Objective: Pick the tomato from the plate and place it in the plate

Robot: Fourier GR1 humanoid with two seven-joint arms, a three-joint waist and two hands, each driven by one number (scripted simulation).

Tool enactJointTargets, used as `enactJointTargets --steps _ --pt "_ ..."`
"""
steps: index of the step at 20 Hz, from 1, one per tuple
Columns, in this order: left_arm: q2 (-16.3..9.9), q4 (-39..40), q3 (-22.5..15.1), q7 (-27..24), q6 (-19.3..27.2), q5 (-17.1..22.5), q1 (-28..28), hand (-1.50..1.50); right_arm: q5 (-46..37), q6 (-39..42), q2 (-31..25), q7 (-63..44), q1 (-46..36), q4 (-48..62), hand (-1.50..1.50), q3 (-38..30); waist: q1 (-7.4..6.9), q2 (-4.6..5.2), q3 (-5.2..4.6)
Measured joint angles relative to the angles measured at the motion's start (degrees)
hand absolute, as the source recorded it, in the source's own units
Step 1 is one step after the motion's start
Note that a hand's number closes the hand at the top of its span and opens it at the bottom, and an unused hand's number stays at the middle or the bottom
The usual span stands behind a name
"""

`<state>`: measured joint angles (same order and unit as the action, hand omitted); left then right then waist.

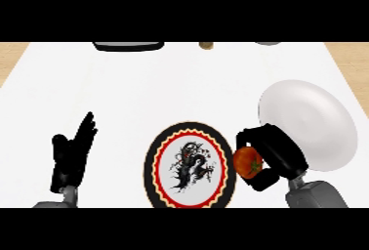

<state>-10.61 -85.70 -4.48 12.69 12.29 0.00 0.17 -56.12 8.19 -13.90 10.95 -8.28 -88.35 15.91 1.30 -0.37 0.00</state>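
Note:
A red tomato (pixel 247 161) with a green stem patch sits in my right hand (pixel 277 152), whose fingers and thumb curl round it. The hand holds it between two plates, just right of the patterned plate's rim. That plate (pixel 160 146) is black-rimmed with a red ring and a black dragon drawing on white, at the lower centre. A plain white plate (pixel 310 117) lies to the right, partly behind my right hand. My left hand (pixel 72 154) rests open at the lower left, fingers pointing up, apart from everything.
Along the counter's far edge are a dark-rimmed dish (pixel 128 46), a small brown object (pixel 206 46) and a grey object (pixel 268 43), all cut off by the view. Wooden floor shows past both far corners of the white counter (pixel 144 88).

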Motion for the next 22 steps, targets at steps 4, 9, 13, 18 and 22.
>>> enactJointTargets --steps 4,9,13,18,22 --pt "0.2 0.1 0.1 -0.1 0.1 -0.3 0.3 0.0 5.0 -0.3 -1.4 -0.7 3.7 -10.8 1.5 -5.7 0.22 -0.02 -0.01" --pt "0.4 0.4 0.2 0.2 -0.3 -0.3 -0.5 0.0 8.8 -1.7 -1.8 -4.1 4.2 -18.3 1.5 -14.0 -0.32 0.13 -0.01" --pt "0.2 1.7 1.4 -0.7 -1.6 0.1 -1.3 0.0 11.0 -0.3 -1.9 -8.1 3.5 -20.5 1.5 -19.0 -0.82 0.25 -0.02" --pt "0.7 2.8 1.9 -1.0 -2.3 -0.5 -2.2 0.0 12.6 -0.2 -3.2 -8.6 -0.7 -14.3 1.5 -24.2 -1.25 0.36 0.0" --pt "0.8 3.6 2.6 -2.0 -3.1 -0.9 -2.3 0.0 12.3 -0.7 -4.8 -8.0 -5.6 -6.3 1.5 -26.6 -1.47 0.4 0.01"
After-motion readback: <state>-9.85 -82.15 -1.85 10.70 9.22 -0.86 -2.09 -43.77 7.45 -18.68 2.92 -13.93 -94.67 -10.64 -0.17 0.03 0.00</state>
